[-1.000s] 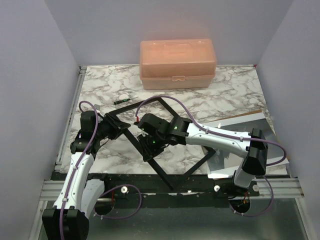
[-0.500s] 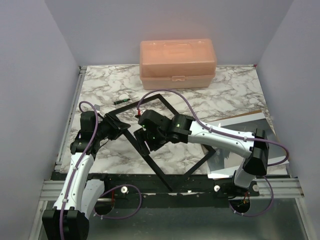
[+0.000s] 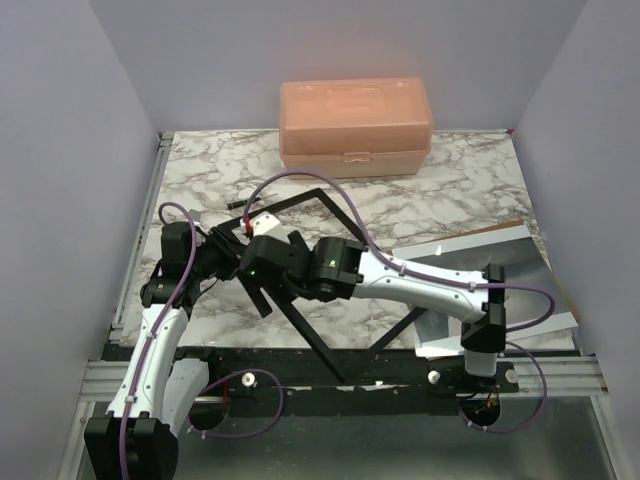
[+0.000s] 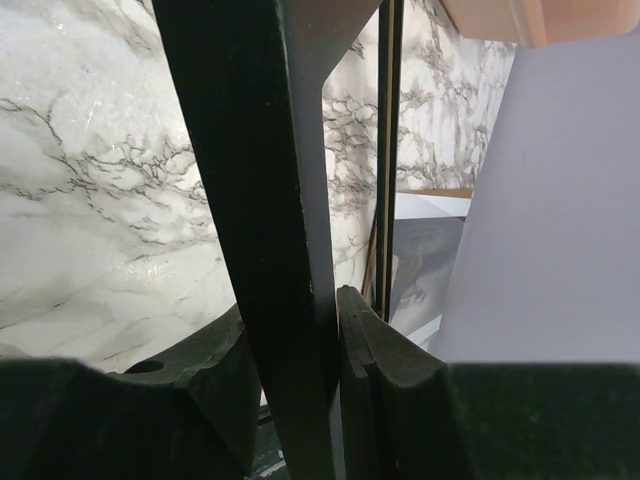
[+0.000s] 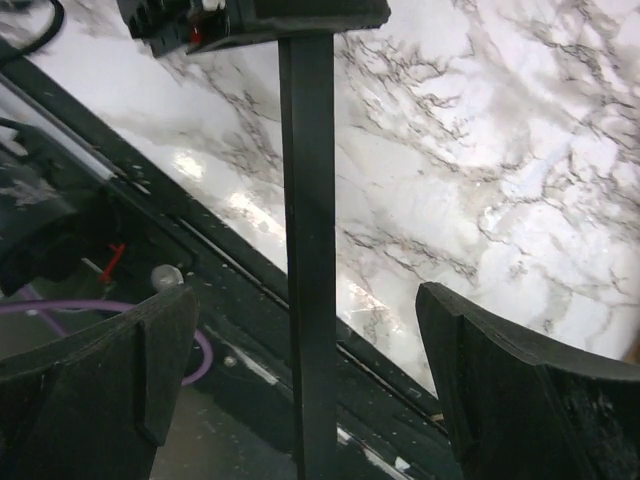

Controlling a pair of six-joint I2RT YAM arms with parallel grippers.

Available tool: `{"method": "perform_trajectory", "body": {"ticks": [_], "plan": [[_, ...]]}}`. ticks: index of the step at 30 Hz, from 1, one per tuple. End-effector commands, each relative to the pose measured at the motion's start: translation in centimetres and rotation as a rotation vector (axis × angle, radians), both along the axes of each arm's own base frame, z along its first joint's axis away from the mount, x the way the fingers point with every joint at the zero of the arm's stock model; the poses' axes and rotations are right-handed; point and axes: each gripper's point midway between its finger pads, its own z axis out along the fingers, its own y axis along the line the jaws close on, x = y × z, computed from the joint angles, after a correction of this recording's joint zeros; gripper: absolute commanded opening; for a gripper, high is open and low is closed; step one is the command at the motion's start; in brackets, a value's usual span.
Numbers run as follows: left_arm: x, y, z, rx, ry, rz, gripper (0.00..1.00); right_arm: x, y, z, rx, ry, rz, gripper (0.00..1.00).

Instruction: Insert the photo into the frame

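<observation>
The frame is a thin black rectangle turned like a diamond over the marble table. My left gripper is shut on its left corner. In the left wrist view the black bar stands pinched between both pads of that gripper. My right gripper is open just beside it and straddles the lower-left bar. In the right wrist view the bar runs through the wide gap of the right gripper and touches neither finger. The photo lies face up at the table's right side.
A peach plastic box stands at the back against the wall. A small dark pen-like object lies behind the frame's left corner. A brown panel shows under the photo's right edge. The black front rail borders the near side.
My right gripper has opened, let go of the frame's lower-left bar and slid left along it towards my left gripper. The left gripper has kept its hold.
</observation>
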Motion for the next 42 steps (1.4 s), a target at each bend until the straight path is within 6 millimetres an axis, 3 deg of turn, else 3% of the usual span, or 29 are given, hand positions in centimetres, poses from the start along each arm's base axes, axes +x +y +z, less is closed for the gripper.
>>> {"method": "perform_trajectory", "body": {"ticks": [1, 10, 17, 32, 42], "plan": [[0.0, -0.1, 0.2, 0.023, -0.035, -0.037, 0.00, 0.3, -1.8, -2.2, -0.235, -0.162, -0.072, 0.98], [0.0, -0.1, 0.2, 0.025, -0.034, -0.040, 0.00, -0.5, -2.1, -3.9, -0.418, -0.431, -0.155, 0.97], [0.0, -0.1, 0.1, 0.023, -0.031, -0.041, 0.00, -0.6, -2.1, -3.7, -0.443, -0.576, -0.184, 0.84], [0.0, -0.2, 0.1, 0.014, -0.031, -0.044, 0.00, -1.5, -1.5, -7.8, -0.559, -0.688, -0.144, 0.80], [-0.2, -0.3, 0.4, 0.011, -0.038, -0.048, 0.00, -0.8, -2.1, -8.4, -0.559, -0.757, -0.194, 0.64]]}}
